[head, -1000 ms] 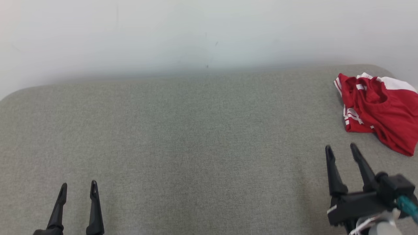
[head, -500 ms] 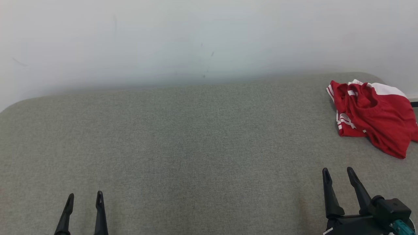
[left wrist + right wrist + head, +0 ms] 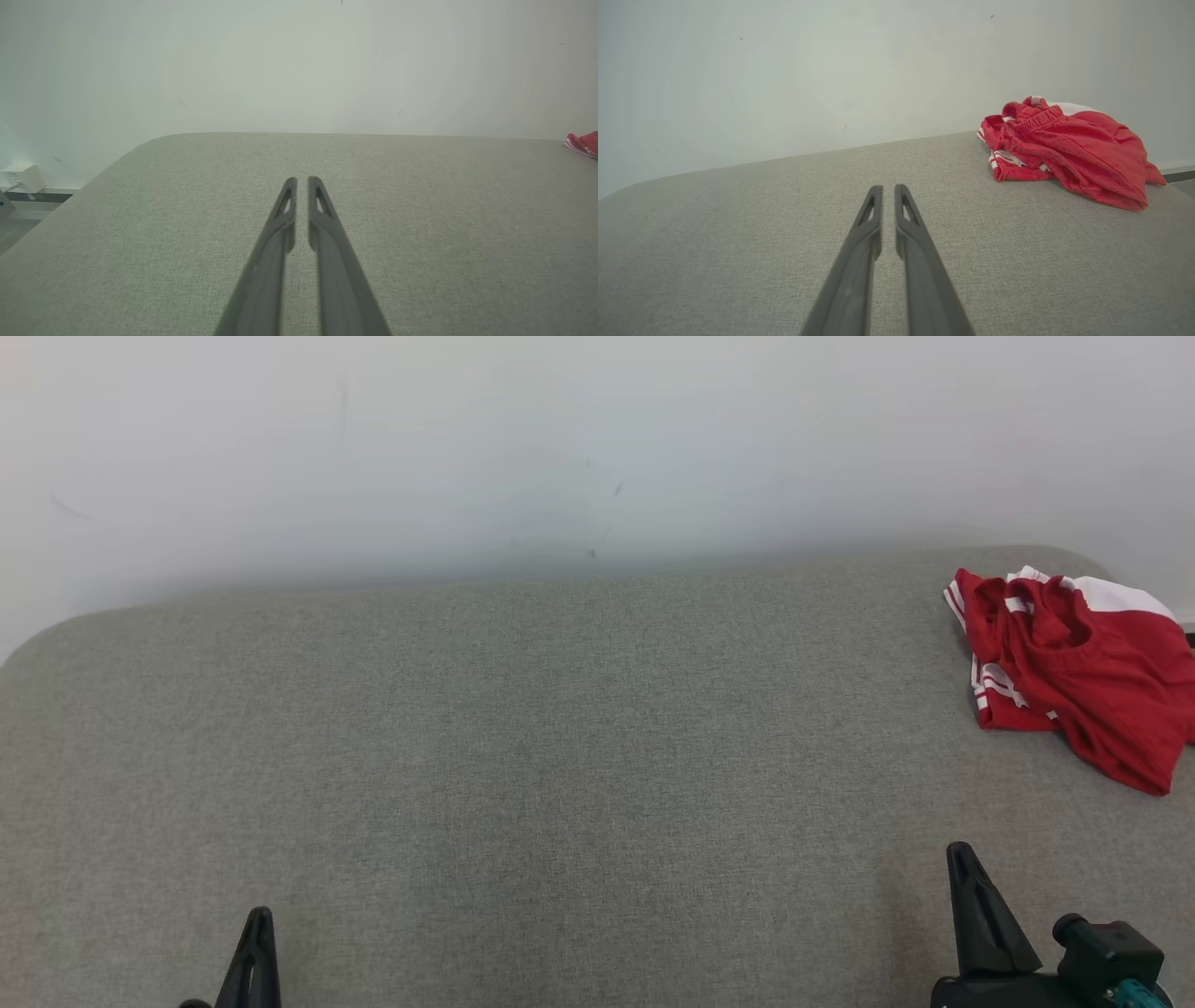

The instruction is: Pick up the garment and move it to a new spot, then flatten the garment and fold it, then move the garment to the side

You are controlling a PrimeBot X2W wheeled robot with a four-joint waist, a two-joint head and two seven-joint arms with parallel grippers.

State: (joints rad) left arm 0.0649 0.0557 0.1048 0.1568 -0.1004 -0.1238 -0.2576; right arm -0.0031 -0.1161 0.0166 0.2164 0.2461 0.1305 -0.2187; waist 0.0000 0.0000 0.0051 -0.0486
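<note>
Workspace: the padded surface (image 3: 560, 756) is spanning the whole view, grey and flat. The garment (image 3: 1074, 681), red with white trim, is lying crumpled at the far right corner, close to the edge.

Risk: a grab there is probably catching only a top fold, so the bundle could be dragging or sliding off the edge. Jaws this narrow may be pushing the cloth rather than taking it.

The right gripper (image 3: 888, 189) is hovering above the surface, fingers pressed almost together, empty. The garment is lying ahead and to its right, well apart. The left gripper (image 3: 299, 179), likewise nearly closed and empty, is sitting far across the surface from it.
</note>
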